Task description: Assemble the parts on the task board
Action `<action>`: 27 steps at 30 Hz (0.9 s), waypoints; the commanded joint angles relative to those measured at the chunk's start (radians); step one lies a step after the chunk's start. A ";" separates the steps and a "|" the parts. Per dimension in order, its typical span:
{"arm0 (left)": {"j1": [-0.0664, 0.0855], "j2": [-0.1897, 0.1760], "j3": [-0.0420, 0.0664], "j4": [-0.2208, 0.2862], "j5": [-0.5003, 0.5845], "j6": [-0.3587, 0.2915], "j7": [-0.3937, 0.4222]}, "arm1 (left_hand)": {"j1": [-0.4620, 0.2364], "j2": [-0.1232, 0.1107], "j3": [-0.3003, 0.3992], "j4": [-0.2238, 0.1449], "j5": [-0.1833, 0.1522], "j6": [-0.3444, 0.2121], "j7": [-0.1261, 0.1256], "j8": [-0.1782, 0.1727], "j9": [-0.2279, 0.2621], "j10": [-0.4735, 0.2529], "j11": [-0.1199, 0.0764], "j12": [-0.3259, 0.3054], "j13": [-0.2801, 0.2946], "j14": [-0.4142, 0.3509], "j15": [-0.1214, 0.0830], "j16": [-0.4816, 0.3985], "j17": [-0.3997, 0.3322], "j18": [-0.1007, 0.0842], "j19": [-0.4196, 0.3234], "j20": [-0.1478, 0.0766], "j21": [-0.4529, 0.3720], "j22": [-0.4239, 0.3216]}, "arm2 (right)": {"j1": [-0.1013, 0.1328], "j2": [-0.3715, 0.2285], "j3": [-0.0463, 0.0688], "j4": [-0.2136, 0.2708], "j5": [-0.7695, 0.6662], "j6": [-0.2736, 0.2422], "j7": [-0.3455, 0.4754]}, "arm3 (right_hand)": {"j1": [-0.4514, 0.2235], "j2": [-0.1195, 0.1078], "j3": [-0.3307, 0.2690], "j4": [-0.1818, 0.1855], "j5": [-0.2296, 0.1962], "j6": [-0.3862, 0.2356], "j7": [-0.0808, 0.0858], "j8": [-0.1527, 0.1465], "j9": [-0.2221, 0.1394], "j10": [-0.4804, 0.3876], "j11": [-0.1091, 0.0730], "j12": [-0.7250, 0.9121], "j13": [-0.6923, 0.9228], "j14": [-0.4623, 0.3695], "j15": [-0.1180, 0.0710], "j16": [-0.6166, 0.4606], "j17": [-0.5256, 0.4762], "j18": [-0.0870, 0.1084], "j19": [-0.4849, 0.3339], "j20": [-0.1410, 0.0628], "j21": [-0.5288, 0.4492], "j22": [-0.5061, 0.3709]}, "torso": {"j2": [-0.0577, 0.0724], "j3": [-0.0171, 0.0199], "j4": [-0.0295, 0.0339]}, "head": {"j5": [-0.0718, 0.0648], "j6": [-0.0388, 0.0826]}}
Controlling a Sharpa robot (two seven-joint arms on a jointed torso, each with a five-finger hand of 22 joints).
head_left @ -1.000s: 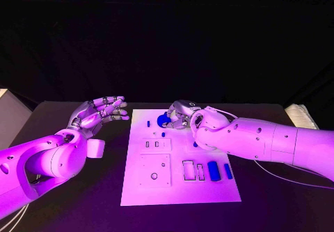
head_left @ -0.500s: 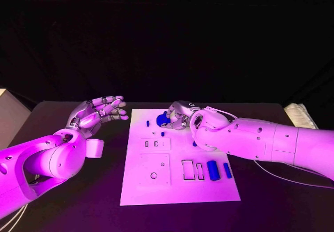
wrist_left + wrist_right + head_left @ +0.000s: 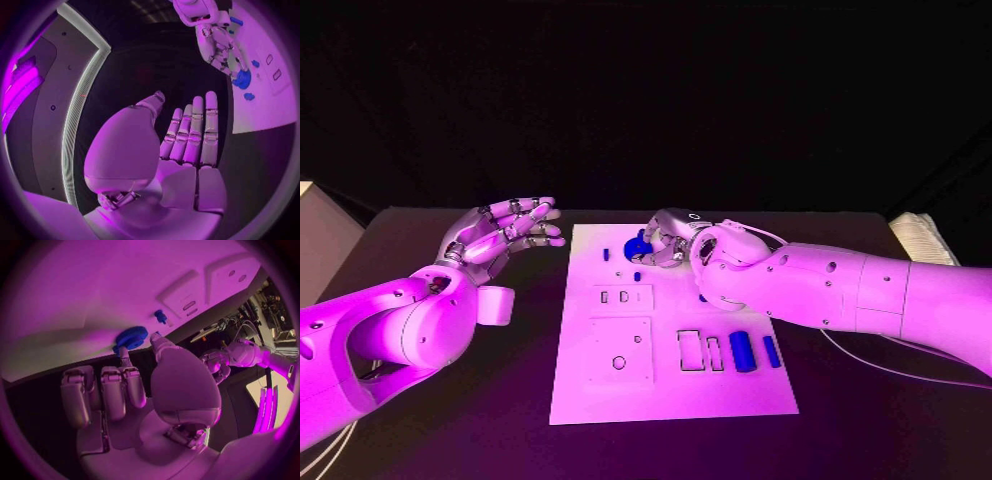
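R hand (image 3: 672, 240) pinches a round blue part (image 3: 639, 246) w/ its fingertips at the far end of the white board (image 3: 589, 395), prob. so it can be lowered or turned onto its seat there; whether it's already seated I can't tell. L hand (image 3: 502, 232) hangs open off the board's left edge, fingers apart, holding nothing, likely parked out of the way. Two blue bars (image 3: 743, 353) lie near the board's right edge, not yet fitted.
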 commanded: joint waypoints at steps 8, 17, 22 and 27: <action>0.001 0.000 0.001 0.002 0.001 0.011 0.004 | -0.007 0.004 0.001 -0.002 -0.004 -0.007 0.039 0.003 0.000 -0.007 -0.003 0.002 -0.001 -0.010 0.000 0.003 0.002 0.008 -0.008 -0.001 0.006 0.001 | -0.005 -0.009 -0.003 0.019 -0.004 -0.027 0.017 | 0.014 0.006 0.003 -0.004 0.000 -0.003 0.001 -0.004 0.000 0.076 0.005 0.005 0.232 0.099 0.007 0.007 0.248 -0.014 0.105 0.006 0.005 0.263 | 0.000 0.0001 -0.0025 | 0.004 -0.001; 0.001 -0.004 0.001 -0.001 0.001 0.013 0.006 | -0.007 0.004 0.001 -0.002 -0.004 -0.007 0.039 0.003 0.000 -0.007 -0.003 0.002 -0.001 -0.010 0.000 0.003 0.002 0.008 -0.008 -0.001 0.006 0.001 | 0.006 -0.127 0.005 0.117 0.062 -0.208 0.138 | 0.082 -0.005 0.030 -0.014 0.026 0.005 0.003 -0.011 0.003 0.076 0.007 0.005 0.232 0.098 0.009 0.006 0.245 -0.014 0.104 0.008 0.004 0.263 | -0.003 0.0013 -0.0059 | 0.005 0.002; 0.001 -0.003 0.001 -0.008 0.001 0.016 0.007 | -0.007 0.004 0.001 -0.002 -0.004 -0.007 0.039 0.003 0.000 -0.007 -0.003 0.002 -0.001 -0.010 0.000 0.003 0.002 0.008 -0.008 -0.001 0.006 0.001 | 0.021 -0.217 0.009 0.168 0.188 -0.225 0.267 | 0.123 -0.007 0.053 -0.026 0.019 0.009 0.005 -0.017 0.004 0.071 0.008 -0.002 0.228 0.097 0.009 0.004 0.238 -0.011 0.096 0.008 -0.006 0.254 | -0.004 0.0034 -0.0084 | 0.003 0.008; 0.001 -0.001 0.001 -0.012 0.001 0.020 0.008 | -0.007 0.004 0.001 -0.002 -0.004 -0.007 0.039 0.003 0.000 -0.007 -0.003 0.002 -0.001 -0.010 0.000 0.003 0.002 0.008 -0.008 -0.001 0.006 0.001 | 0.027 -0.295 0.010 0.187 0.279 -0.195 0.343 | 0.160 -0.018 0.069 -0.044 0.019 0.010 0.005 -0.022 0.004 0.070 0.008 -0.003 0.227 0.097 0.010 0.005 0.241 -0.012 0.098 0.009 -0.003 0.256 | -0.004 0.0068 -0.0124 | -0.001 0.012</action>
